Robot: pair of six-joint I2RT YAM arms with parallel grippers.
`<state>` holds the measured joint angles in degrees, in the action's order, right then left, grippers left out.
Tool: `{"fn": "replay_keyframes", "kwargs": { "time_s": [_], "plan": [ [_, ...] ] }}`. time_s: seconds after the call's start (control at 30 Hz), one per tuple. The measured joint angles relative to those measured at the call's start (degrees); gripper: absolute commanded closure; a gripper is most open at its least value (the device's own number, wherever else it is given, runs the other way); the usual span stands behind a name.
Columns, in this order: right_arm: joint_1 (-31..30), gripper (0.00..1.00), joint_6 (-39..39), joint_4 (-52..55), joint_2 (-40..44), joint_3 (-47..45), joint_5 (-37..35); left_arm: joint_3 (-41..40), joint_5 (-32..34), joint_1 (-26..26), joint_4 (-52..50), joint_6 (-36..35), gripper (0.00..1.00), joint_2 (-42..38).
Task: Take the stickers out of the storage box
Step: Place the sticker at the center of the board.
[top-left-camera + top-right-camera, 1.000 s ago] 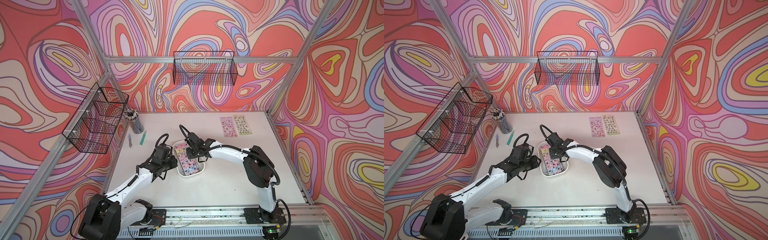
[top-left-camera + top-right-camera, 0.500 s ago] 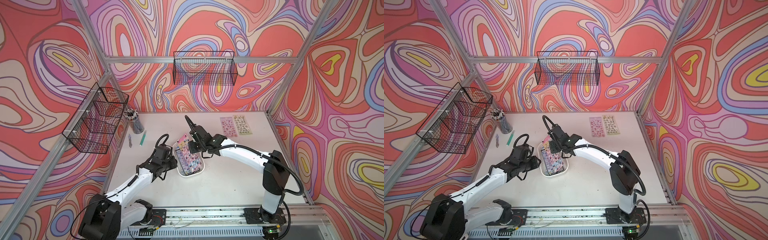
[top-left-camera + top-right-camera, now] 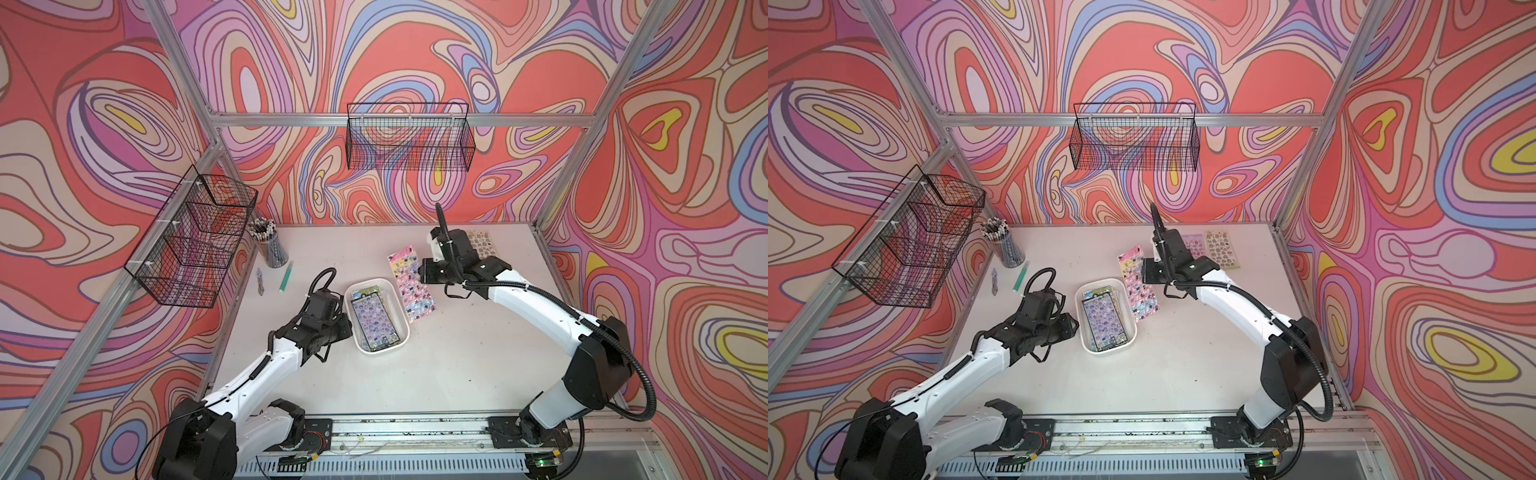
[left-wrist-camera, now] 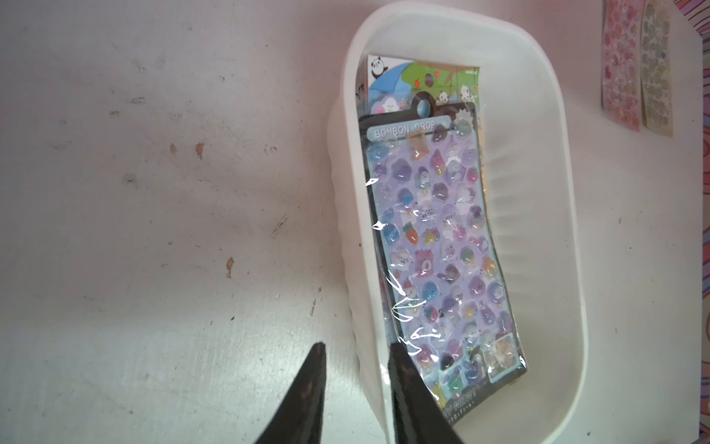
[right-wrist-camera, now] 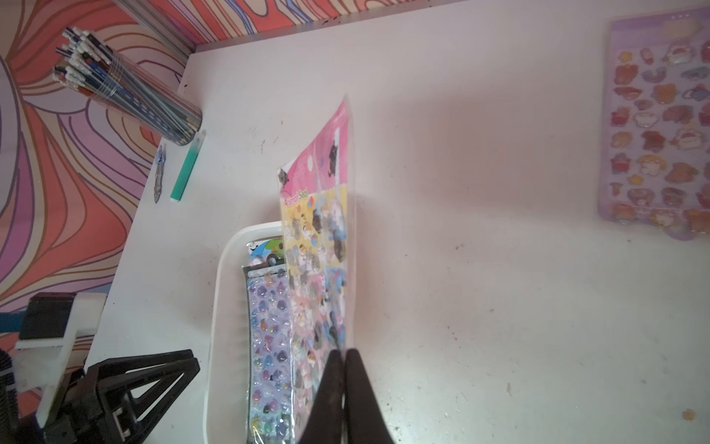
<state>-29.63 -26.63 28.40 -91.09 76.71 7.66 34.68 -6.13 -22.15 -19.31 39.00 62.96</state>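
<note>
Extraction in hand: right end effector clenched on a pink sticker sheet, aloft just beside the storage box; left end effector straddles its wall, grip indeterminate. Next: deposit the sheet, then fetch the remaining stickers inside.

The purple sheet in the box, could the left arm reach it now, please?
Probably yes: the sheet lies topmost, uncovered, and the left gripper straddles the box wall beside it.

Probably a robot lab cell, aluminium frame, swirl-printed walls
</note>
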Motion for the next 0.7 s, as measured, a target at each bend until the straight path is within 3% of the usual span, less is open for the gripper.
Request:
{"fn": "replay_keyframes", "kwargs": {
  "time_s": [0.33,0.7],
  "plan": [
    [15.23,1.0,1.09,-9.53,-5.11,-5.25,13.73,2.12,0.13,0.0,-2.95,-0.46,0.66,-1.77],
    [18.95,1.0,0.68,-15.34,-20.76,6.08,19.26,3.61,0.15,0.0,-6.27,-1.97,0.66,-4.2]
  ]
}}
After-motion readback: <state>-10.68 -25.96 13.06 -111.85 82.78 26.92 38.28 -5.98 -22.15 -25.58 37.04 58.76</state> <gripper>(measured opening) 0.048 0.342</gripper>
